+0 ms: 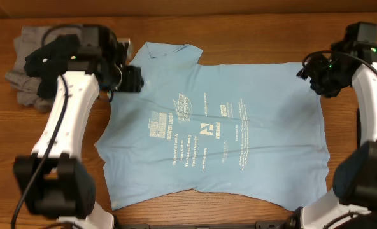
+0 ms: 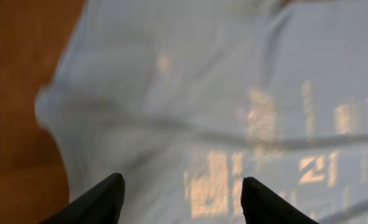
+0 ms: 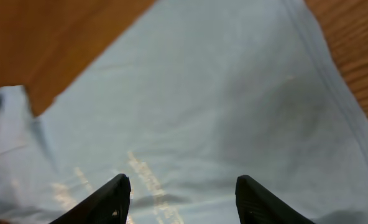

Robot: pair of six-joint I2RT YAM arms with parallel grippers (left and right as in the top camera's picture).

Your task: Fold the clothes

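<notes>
Blue T-shirt point(image 1: 214, 127) lies spread on the wooden worktop point(image 1: 252, 25), print side up. Left pincer point(image 2: 181, 193) is over the shirt's left edge near the collar, jaws spread, gripping nothing. Right pincer point(image 3: 183, 193) is over the shirt's far right corner, jaws likewise spread and empty. 1 grey garment pile point(image 1: 24, 67) lies left of the shirt.

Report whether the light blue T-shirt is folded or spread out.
Spread out. The T-shirt lies flat and open on the table, printed side up, with no fold made yet.
</notes>
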